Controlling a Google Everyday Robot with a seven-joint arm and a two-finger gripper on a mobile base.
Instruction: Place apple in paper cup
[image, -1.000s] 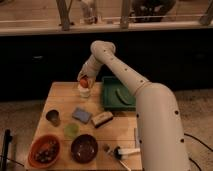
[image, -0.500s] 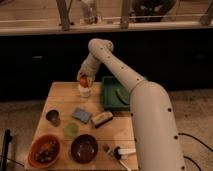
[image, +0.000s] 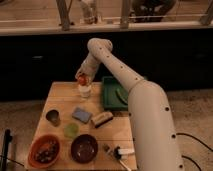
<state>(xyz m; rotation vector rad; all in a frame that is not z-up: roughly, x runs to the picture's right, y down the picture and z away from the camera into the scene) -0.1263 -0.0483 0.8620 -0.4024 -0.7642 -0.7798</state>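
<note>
The apple (image: 82, 79), small and orange-red, sits at the tip of my gripper (image: 82, 78), right above the mouth of the white paper cup (image: 84, 91). The cup stands upright near the far edge of the wooden table (image: 57, 102). My arm reaches over the table from the right and bends down to the cup. I cannot tell whether the apple touches the cup's rim.
A green tray (image: 114, 95) lies right of the cup. A dark grey cup (image: 53, 117), a blue sponge (image: 81, 114), a brush block (image: 102, 119), a light-green cup (image: 71, 130), an orange bowl (image: 44, 150) and a dark bowl (image: 84, 148) stand nearer on the table.
The arm's elbow has shifted slightly left. The gripper with the apple stays over the paper cup, at about the same height.
</note>
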